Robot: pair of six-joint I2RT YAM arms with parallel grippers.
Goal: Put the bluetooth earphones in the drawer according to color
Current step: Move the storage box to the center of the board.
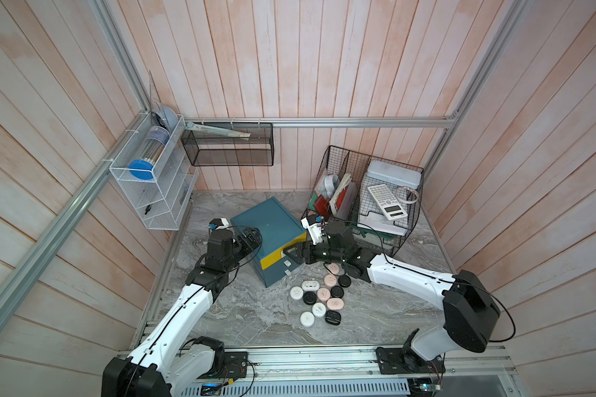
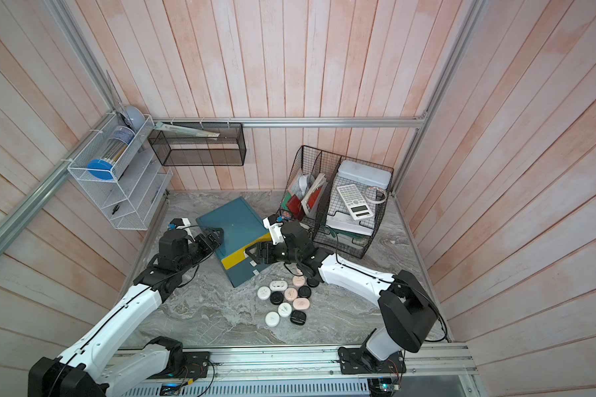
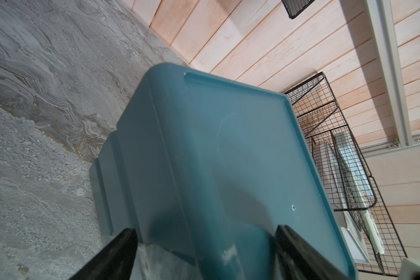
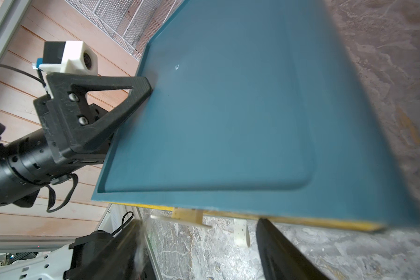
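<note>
Standing on the grey marble table, a little behind its middle, the teal drawer chest is turned at an angle. Its yellow top drawer front faces the near edge and the right arm, and the drawers look pushed in. The twelve earphone cases lie outside it, clustered on the table just before that face: four pink, four white, four black, the farthest pink one partly under the right forearm. The left gripper is at the chest's top left edge, jaws spread wide, one finger touching the rim of the top; it clamps nothing. The right gripper hovers at the middle of the yellow front, jaws wide and empty, a white tab handle just ahead of the gap between them. Behind the right arm stands a black wire organiser holding a calculator. A white mesh rack and a black mesh shelf hang on the walls.
</note>
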